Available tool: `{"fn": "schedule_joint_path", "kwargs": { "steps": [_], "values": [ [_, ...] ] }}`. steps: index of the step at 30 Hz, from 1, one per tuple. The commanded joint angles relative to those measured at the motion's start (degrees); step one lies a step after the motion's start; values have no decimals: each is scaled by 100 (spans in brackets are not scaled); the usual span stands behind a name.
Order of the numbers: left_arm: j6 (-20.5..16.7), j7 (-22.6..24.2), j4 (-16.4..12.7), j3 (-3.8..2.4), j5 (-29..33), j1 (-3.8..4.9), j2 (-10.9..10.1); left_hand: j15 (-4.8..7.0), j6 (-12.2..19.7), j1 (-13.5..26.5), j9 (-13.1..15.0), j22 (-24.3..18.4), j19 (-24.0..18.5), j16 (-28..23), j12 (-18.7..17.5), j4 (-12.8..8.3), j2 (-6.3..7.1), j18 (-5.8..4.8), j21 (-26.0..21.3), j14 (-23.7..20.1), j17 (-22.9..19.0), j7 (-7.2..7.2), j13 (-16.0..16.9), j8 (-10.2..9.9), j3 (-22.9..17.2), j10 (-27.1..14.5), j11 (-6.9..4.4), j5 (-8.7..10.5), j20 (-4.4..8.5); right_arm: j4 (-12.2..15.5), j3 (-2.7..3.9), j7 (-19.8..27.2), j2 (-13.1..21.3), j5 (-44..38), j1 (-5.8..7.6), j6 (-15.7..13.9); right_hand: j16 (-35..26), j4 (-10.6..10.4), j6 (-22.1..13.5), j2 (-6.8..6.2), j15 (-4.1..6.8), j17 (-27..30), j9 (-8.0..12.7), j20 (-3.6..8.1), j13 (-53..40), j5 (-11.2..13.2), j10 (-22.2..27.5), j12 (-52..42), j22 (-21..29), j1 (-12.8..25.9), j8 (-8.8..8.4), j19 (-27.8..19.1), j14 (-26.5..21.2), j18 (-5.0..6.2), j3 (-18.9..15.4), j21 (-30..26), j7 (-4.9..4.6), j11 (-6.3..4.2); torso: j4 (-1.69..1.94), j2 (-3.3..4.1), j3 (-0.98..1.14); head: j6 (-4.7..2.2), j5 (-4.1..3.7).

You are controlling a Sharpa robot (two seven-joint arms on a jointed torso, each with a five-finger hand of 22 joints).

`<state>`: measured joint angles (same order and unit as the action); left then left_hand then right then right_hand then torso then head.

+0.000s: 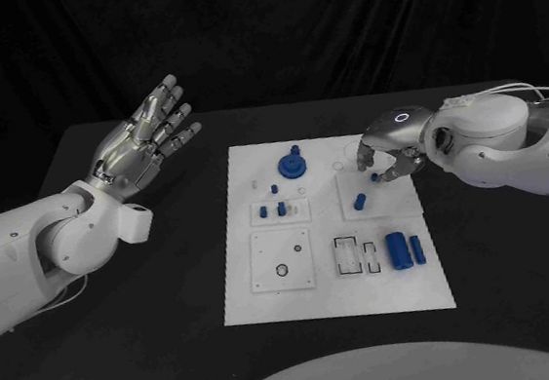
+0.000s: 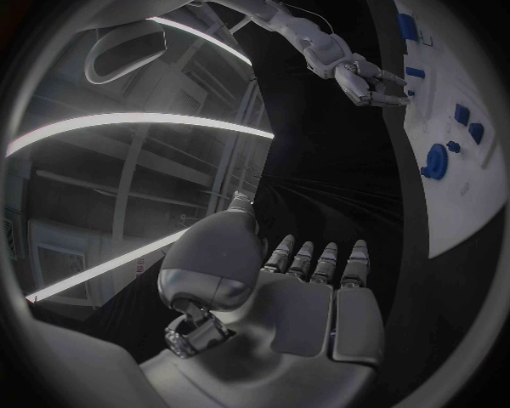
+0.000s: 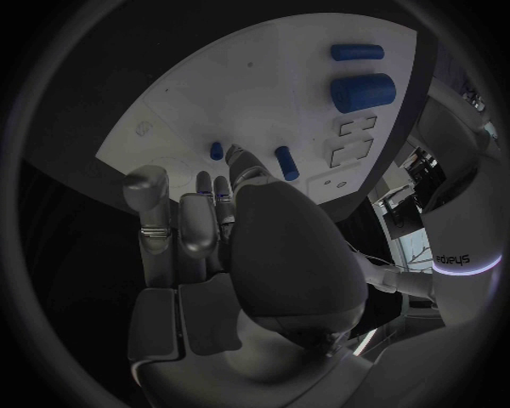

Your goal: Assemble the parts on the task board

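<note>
The right hand [image 1: 385,154] is hovering over the far right part of the white board [image 1: 280,303], which is lying in the middle of the tabletop. Its fingers [image 3: 220,189] are curling downward close to a small blue peg [image 1: 360,200]; whether they are pinching anything is hard to tell. The left hand [image 1: 141,145] is waiting raised off the board's left edge, fingers apart and holding nothing. A reach for a part seems underway; next, the fingers need to settle squarely around that peg.
</note>
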<state>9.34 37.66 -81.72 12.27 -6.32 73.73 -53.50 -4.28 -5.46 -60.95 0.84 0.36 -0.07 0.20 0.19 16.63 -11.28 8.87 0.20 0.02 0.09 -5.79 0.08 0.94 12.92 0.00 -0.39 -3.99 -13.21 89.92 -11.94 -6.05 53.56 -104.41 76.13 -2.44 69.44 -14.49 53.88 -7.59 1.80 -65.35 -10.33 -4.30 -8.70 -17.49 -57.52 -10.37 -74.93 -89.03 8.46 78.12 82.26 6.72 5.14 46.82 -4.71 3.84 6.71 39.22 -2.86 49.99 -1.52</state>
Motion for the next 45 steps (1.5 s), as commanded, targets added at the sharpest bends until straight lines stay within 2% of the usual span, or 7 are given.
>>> {"fn": "schedule_joint_path", "kwargs": {
  "steps": [1,5,9,18,26,39,45],
  "values": [
    [120,97,-29,-6,74,-10,-1,-50,-38,-96,13,17,7,-20,-19,1,-20,83,-13,-2,-9,95,-8,2,47,0,73,-77,-15,-59,4,154,-14,-57,-44,-225,29,19,232,51,33,7,-68,12,47,-129,-129,35,-578,-68,101,51,27,23,95,9,-37,-21,-17,-6,-2,1,4],
    [128,81,-44,-5,74,-13,-4,13,-106,-334,21,23,8,-20,-19,-2,-48,118,-11,-2,-9,179,-8,10,91,0,120,-323,-27,-128,4,176,-33,-57,-102,-274,28,45,346,25,42,13,-143,27,122,-407,-228,100,-585,-134,136,54,22,20,212,1,-15,-27,-15,-15,-3,1,-11],
    [129,72,-52,-5,74,-14,-5,26,-121,-391,22,22,8,-20,-19,-4,-44,122,-11,-2,-9,195,-8,12,105,0,124,-375,-29,-195,4,187,-49,-57,-165,-308,39,82,411,-26,51,5,-246,42,193,-806,-370,154,-596,-193,163,59,21,17,382,17,-20,-31,-19,-16,2,1,4],
    [176,12,-52,-5,74,-24,-9,-28,-165,-562,27,31,9,-20,-19,2,-82,130,-9,-2,-9,263,-8,18,133,0,156,-605,-49,-329,4,281,-74,-57,-305,-559,87,162,553,-53,84,-40,-519,70,185,-799,-801,55,-614,-162,332,84,46,7,524,112,-30,-92,-23,-38,-22,1,34],
    [201,-37,-39,-5,74,-42,3,-114,-201,-871,31,54,12,-20,-19,1,-151,135,-5,-2,-9,321,-8,22,122,0,202,-1025,-99,-409,4,358,-88,-57,-365,-868,114,268,658,-25,88,-66,-687,83,161,-789,-1006,3,-630,-210,463,107,64,-6,610,194,-80,-126,-23,-43,-13,1,10],
    [208,-123,-23,-5,74,-59,11,-141,-235,-930,36,66,14,-20,-13,7,-173,137,-2,-2,-9,345,-3,29,129,12,246,-1078,-116,-306,5,422,68,-2,-364,-1609,185,367,793,47,19,-138,-844,48,157,-845,-1202,-4,-673,-243,574,168,113,-47,725,418,-131,-134,-35,-62,-25,1,58],
    [194,-167,-20,-5,74,-61,16,-149,-248,-942,37,73,14,-20,-11,8,-181,137,-1,-2,-9,357,-1,31,131,17,255,-1090,-120,-34,5,345,227,21,-166,-1800,185,372,772,54,-4,-134,-856,33,170,-865,-1202,25,-673,-234,560,170,118,-49,752,427,-152,-113,-33,-67,-31,1,71]
  ]
}}
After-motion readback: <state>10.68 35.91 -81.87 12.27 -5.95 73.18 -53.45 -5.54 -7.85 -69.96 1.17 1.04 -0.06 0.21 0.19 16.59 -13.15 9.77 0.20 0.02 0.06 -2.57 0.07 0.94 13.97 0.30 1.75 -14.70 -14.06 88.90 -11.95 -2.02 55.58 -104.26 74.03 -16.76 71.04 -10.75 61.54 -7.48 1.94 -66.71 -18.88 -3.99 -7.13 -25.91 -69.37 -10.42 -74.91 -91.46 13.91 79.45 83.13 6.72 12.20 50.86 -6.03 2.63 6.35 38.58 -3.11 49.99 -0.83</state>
